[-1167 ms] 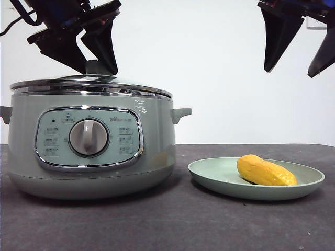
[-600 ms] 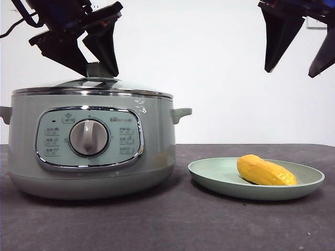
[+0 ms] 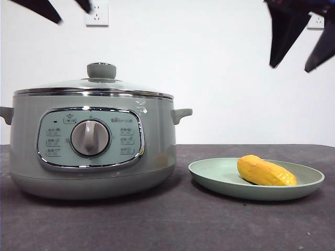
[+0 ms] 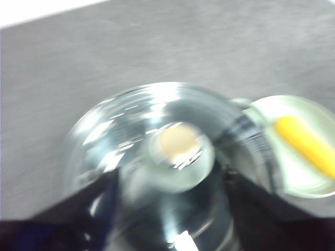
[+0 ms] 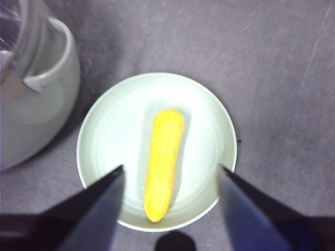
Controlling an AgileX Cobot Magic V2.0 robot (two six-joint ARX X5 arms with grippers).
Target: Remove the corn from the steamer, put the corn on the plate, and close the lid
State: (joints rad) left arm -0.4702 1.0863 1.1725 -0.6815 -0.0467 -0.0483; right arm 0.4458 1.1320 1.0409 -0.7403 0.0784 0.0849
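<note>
Since the lid (image 3: pixel 93 88) sits flush on the steamer (image 3: pixel 89 151) at frame left and the corn (image 3: pixel 266 171) lies on the plate (image 3: pixel 209 175) lower right, w/ left gripper (image 4: pixel 167 209) and right gripper (image 5: pixel 171 196) both spread wide holding nothing, I'd just lift straight up, no side drift near the knob.

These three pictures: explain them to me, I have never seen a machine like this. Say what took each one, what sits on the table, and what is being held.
This is a two-armed robot at a table; each arm ends in two black jaws. One picture comes from a low camera at table height. The other two come from cameras on the wrists, looking down past the jaws. On the dark table stands a steamer with its glass lid on. Beside it a plate holds the corn. The left gripper hangs open above the lid's knob, the right gripper open above the corn. Nothing is held.
</note>
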